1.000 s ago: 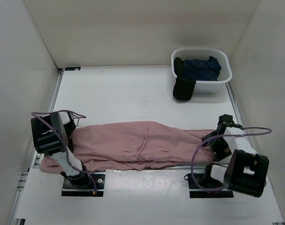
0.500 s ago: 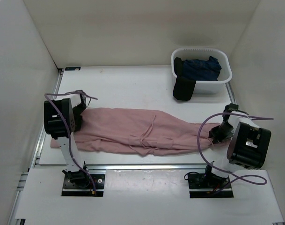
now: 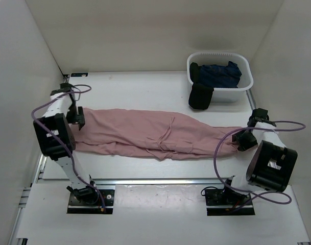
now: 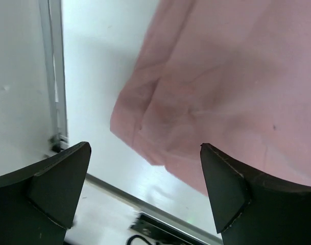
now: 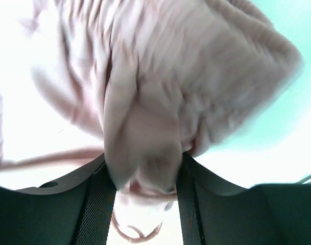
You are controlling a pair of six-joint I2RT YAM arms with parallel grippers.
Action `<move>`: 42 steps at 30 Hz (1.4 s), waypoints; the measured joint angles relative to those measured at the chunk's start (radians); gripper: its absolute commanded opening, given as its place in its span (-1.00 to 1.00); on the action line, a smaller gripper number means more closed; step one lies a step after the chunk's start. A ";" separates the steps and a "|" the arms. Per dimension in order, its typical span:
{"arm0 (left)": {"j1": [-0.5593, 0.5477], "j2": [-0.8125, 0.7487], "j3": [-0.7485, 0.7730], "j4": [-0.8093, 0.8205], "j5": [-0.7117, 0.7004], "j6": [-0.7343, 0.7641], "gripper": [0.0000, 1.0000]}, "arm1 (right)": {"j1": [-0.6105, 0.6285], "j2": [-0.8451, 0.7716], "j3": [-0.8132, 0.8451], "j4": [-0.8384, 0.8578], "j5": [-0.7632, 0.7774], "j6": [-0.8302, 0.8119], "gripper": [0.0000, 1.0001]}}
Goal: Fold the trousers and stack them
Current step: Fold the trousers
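Dusty-pink trousers [image 3: 145,135] of thin wrinkly fabric are stretched out left to right across my white table [image 3: 129,92], roughly mid-table. From the top camera, my left pincer [image 3: 76,118] is at their left end and my right pincer [image 3: 243,140] is at the narrow right end. Back right there's a white plastic basket [image 3: 245,84] with dark navy clothes [image 3: 219,74] in it. One black piece [image 3: 200,97] hangs over its front rim, well apart from the trousers.

Left wrist cam: left pincer [image 4: 145,173] is spread wide with nothing in it. The pink end of the trousers lies on the table under the gap, and a metal rail [image 4: 57,76] runs along the table edge off to the left.

Right wrist cam: bit blurry, but right pincer [image 5: 144,204] is pinching a bunched-up wad of the pink fabric that fills the whole gap between my fingers [image 5: 96,204]. A thin pink cord loop [image 5: 135,236] dangles below the wad.
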 measured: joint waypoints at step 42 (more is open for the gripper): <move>0.161 -0.125 0.034 -0.055 0.190 -0.017 -0.72 | -0.007 -0.138 -0.100 -0.010 0.073 -0.009 0.84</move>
